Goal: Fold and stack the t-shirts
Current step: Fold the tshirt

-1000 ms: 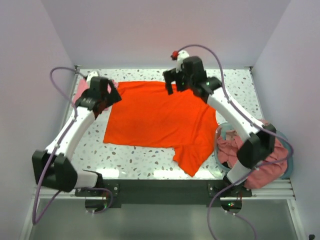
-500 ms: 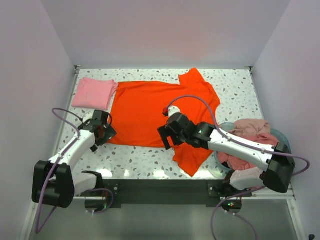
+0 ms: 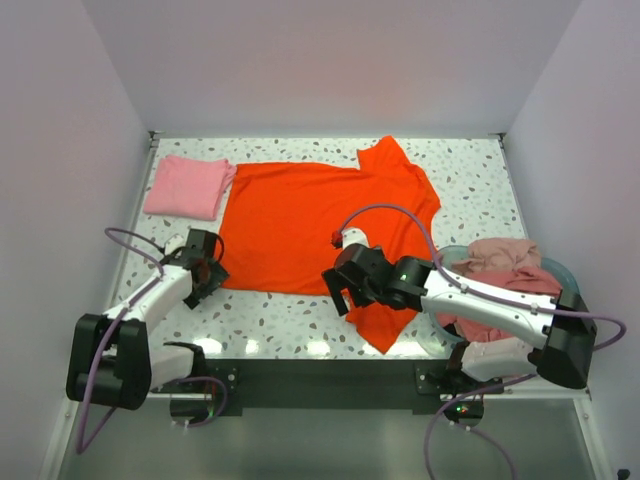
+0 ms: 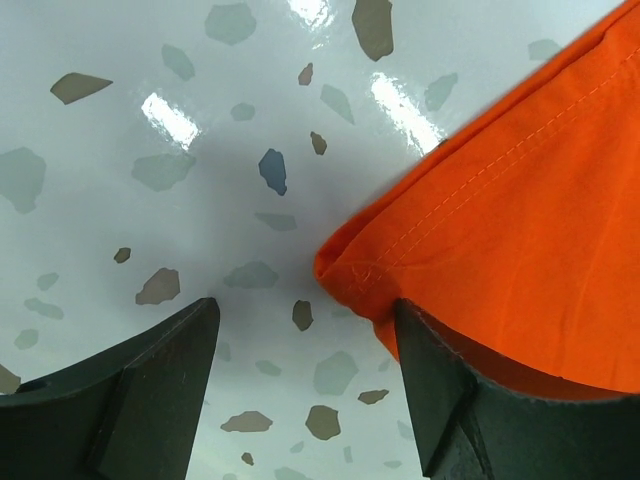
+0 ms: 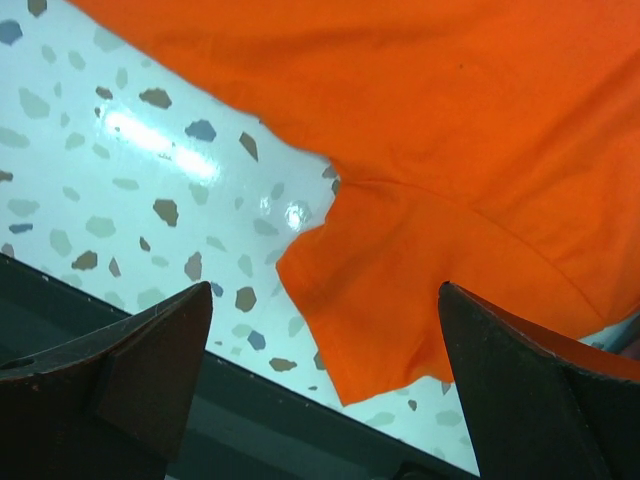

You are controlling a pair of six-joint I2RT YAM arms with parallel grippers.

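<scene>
Orange-red t-shirt [image 3: 320, 220] lies spread flat and unfolded across the middle of the table [image 3: 270, 318], one sleeve at its far side, the other at its near-right; a folded light pink shirt [image 3: 187, 187] touches its far-left corner, presumably as the base of the stack; salmon shirts [image 3: 500, 262] are heaped in the teal tub [image 3: 568, 272] just right of it, apparently waiting their turn. Left gripper [image 3: 207, 273] is low at the shirt's near-left hem corner, jaws wide, the corner lying between the fingers [image 4: 150, 390] but not pinched; forearm stretched low over the table. Right gripper [image 3: 343, 297] is over the shirt's near sleeve, likewise wide open and empty, the arm reaching in from the tub side; whether its fingertips touch the cloth I cannot tell. Judgement: both are lined up on near-side grasp points for a first fold.
</scene>
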